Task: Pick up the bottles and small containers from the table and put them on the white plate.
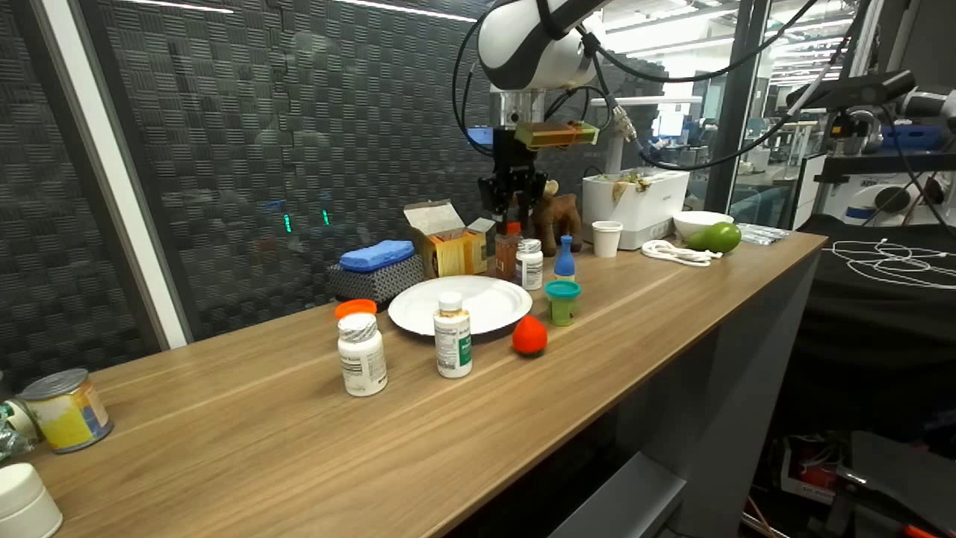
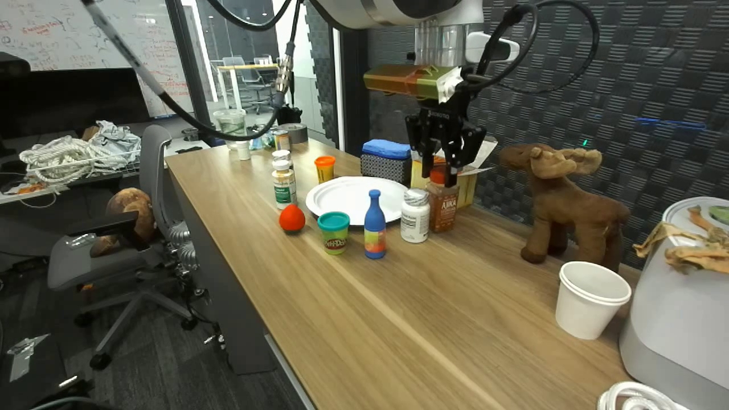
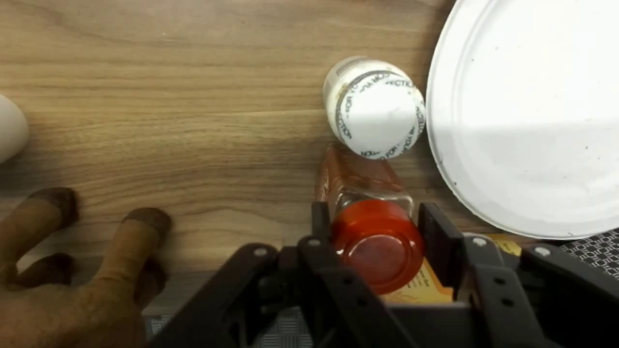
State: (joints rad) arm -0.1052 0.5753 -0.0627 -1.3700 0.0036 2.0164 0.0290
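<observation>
End effector (image 3: 375, 217) straddles the red cap (image 3: 378, 251) of the spice bottle (image 2: 443, 208), jaws partly spread; can't tell if it's gripped. Spice bottle upright on the desk (image 2: 398, 319), red-brown contents (image 3: 362, 176) showing. White pill bottle (image 2: 414, 217) just beside it, lidded, contents hidden. White plate (image 2: 359, 196) near both. Yellow box (image 1: 457, 255) by the spice bottle, flaps up, inside unclear. Green tub (image 2: 335, 234) further out, lidded, contents hidden.

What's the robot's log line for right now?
tool: astride red-capped bottle; grip: unclear; pose: upright, beside white bottle; white plate: delivery pending
</observation>
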